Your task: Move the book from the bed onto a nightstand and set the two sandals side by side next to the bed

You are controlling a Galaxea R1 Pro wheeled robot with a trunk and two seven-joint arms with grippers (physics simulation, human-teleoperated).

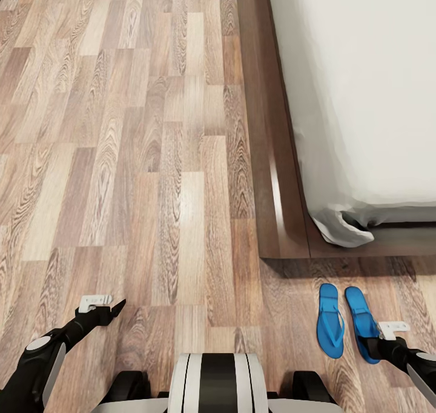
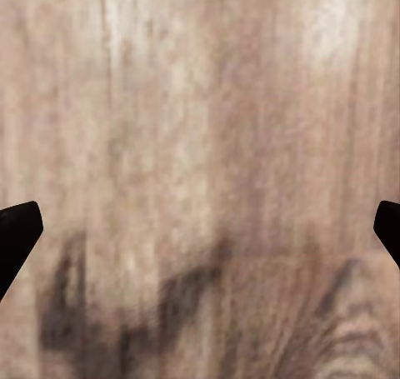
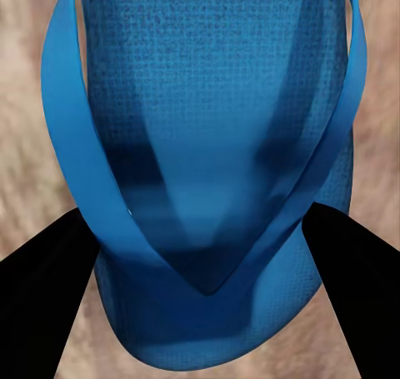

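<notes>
1. Wood-plank floor (image 1: 121, 158): brown boards run away from you in the head view and carry everything else listed here.
2. Bed (image 1: 272, 158): its dark brown platform frame holds a bare light grey mattress (image 1: 363, 86), whose near corner is rumpled and overhangs the frame's inner ledge. No book can be seen on the part of the mattress you can see.
3. Robot base (image 1: 217, 383): the white and black trunk stands at the lower edge of the head view, between your two arms.
4. Two sandals (image 1: 330, 328): both bright blue, lying on the floor just beyond the foot-end corner of the bed frame, side by side and nearly parallel, close but apart. Their long axes run roughly toward and away from the bed.
5. Right-hand sandal (image 3: 208, 187): in the right wrist view its V-shaped strap comes to a point between the two dark fingers, with the rounded end of the sole beyond.
6. Right gripper (image 3: 200, 304): released, jaws spread wide on either side of that sandal, directly over it; contact cannot be told.
7. Left gripper (image 2: 200, 229): released, fingers far apart over bare floor, holding nothing, well apart from the sandals.
</notes>
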